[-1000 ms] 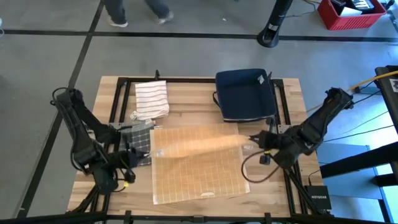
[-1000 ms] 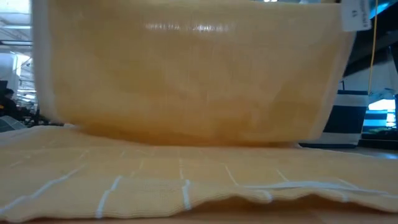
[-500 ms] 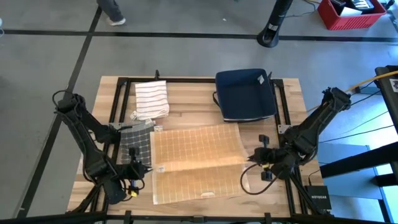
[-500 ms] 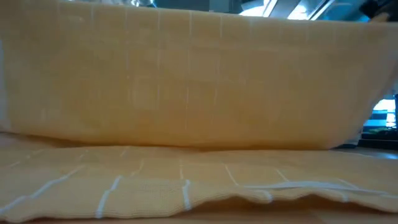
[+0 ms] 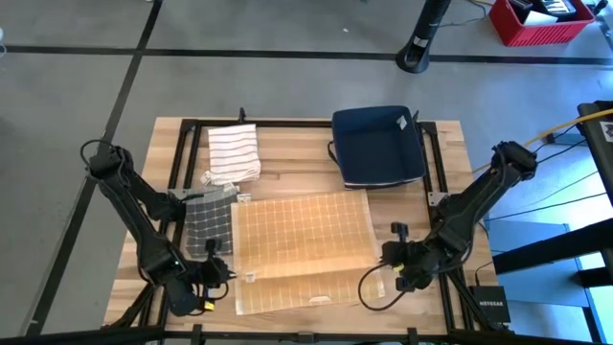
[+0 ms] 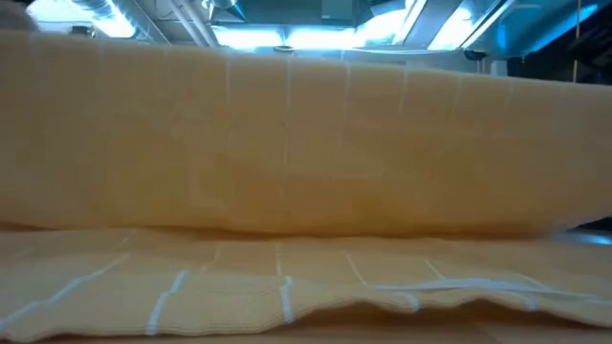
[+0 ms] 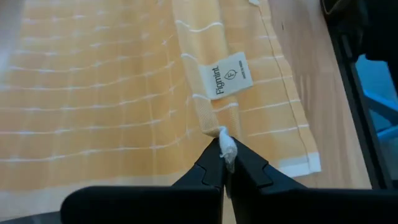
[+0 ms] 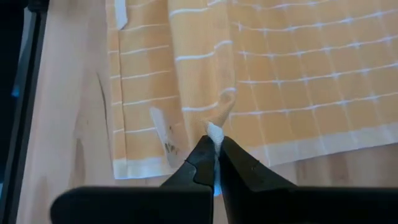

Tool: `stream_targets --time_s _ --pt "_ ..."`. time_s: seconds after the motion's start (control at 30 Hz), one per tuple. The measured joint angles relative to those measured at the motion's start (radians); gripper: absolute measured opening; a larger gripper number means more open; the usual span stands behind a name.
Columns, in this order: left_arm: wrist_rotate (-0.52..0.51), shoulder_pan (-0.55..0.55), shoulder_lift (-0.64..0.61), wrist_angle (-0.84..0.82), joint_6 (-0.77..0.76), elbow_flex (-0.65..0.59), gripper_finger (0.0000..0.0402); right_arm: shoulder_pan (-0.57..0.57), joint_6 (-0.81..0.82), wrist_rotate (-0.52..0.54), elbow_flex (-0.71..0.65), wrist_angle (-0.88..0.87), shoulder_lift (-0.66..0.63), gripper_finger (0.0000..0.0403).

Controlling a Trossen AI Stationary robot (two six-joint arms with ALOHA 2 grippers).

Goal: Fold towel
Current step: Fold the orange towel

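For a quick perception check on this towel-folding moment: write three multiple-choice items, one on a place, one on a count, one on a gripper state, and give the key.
1. Where does the navy tray sit relative to the orange towel?
A. On top of it
B. Beyond its far edge, toward the right
C. Off the table

2. How many cloths lie on the table beside the orange towel?
A. None
B. Two
C. Five

3. What is the left gripper doing?
A. Shut on a towel corner
B. Open above the tray
C. Holding a cup

Key: 1 B, the tray lies past the towel's far edge. 2 B, a striped white cloth and a grey checked cloth. 3 A, the fingers pinch the towel's corner by its label.
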Motion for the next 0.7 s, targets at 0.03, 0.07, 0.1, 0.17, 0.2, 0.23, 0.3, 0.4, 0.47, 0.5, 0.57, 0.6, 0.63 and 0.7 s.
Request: stream_targets --time_s 0.03,0.07,0.1,0.17,0.2,0.23,0.3,0.4,0.47,0.5,0.57,0.6,0.63,0.7 --pt "0.009 0.000 0.000 0.019 -0.005 -0.012 0.0001 0.000 -0.001 -0.010 0.000 0.005 0.009 0.0012" --pt "0.014 0.000 0.000 0.041 -0.009 -0.026 0.0001 0.000 0.000 -0.025 0.000 0.009 0.018 0.0012" --pt "0.018 0.000 0.000 0.064 -0.013 -0.040 0.0001 0.000 0.002 -0.041 0.000 0.009 0.028 0.0012" --pt "0.020 0.000 0.000 0.083 -0.018 -0.067 0.0001 0.000 0.006 -0.058 0.000 0.011 0.051 0.0012" --pt "0.020 0.000 0.000 0.080 -0.022 -0.073 0.0001 0.000 0.006 -0.058 0.000 0.013 0.060 0.0012" --pt "0.020 0.000 0.000 0.085 -0.026 -0.080 0.0001 0.000 0.004 -0.057 0.000 0.017 0.068 0.0012" --pt "0.022 0.000 0.000 0.086 -0.051 -0.092 0.0001 0.000 -0.001 -0.057 0.000 0.031 0.087 0.0012" --pt "0.034 0.000 0.000 0.102 -0.073 -0.105 0.0001 0.000 -0.022 -0.073 0.000 0.062 0.115 0.0012" --pt "0.065 0.000 0.001 0.161 -0.070 -0.124 0.0001 0.000 -0.032 -0.108 0.000 0.088 0.132 0.0012" --pt "0.079 0.000 0.002 0.201 -0.053 -0.137 0.0001 0.000 -0.032 -0.131 0.000 0.095 0.139 0.0012" --pt "0.107 0.000 0.002 0.276 -0.031 -0.158 0.0001 0.000 -0.028 -0.170 0.000 0.126 0.153 0.0012" --pt "0.123 0.000 0.002 0.305 -0.034 -0.169 0.0001 0.000 -0.027 -0.183 0.000 0.145 0.160 0.0012" --pt "0.135 0.000 0.002 0.323 -0.047 -0.177 0.0001 0.000 -0.024 -0.195 0.000 0.164 0.166 0.0012" --pt "0.148 0.000 0.002 0.337 -0.059 -0.185 0.0001 -0.001 -0.022 -0.221 0.000 0.194 0.171 0.0012"
